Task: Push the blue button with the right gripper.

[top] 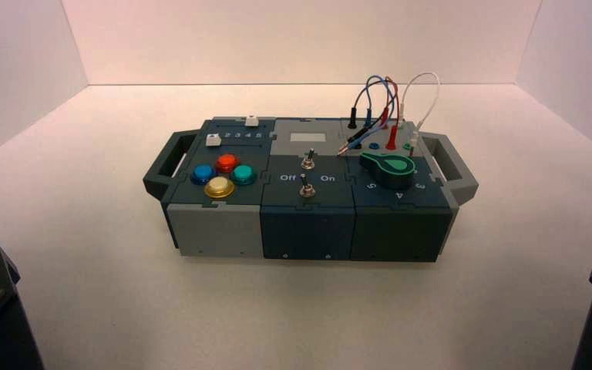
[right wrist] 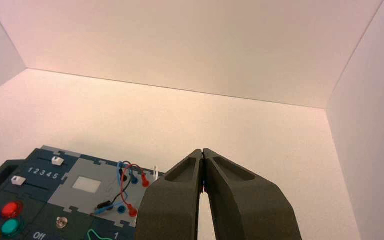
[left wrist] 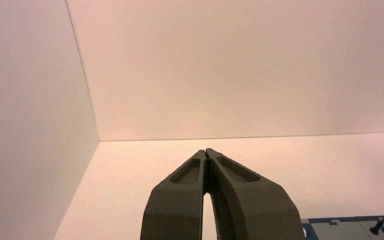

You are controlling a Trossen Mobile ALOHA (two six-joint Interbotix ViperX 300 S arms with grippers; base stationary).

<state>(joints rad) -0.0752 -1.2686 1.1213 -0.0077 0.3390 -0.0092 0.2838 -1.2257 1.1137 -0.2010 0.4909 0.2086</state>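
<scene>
The left gripper is parked near the front left corner of the white surface, well apart from the box; its wrist view shows the two dark fingers clenched, tips meeting in a point, holding nothing.

The box stands in the middle of the surface, a handle at each end. On its left section sit two white sliders at the rear edge, beside a row of numbers reading 1 2 3 4 5 in the right wrist view. In front of them is a cluster of four dome buttons. The blue button is the leftmost of the four, nearest the box's left handle, with the red button behind and to its right, the yellow button toward the front edge, and the teal-green button on the right of the cluster. Nothing touches the blue button.

The middle section carries a grey panel at the rear and two toggle switches in front of it, flanked by the words Off and On. The right section bears looping blue, red, white and black wires plugged in at the rear and a green knob toward the front.

The right gripper is parked near the front right corner of the surface, well apart from the box, its fingers likewise clenched tip to tip and holding nothing.
</scene>
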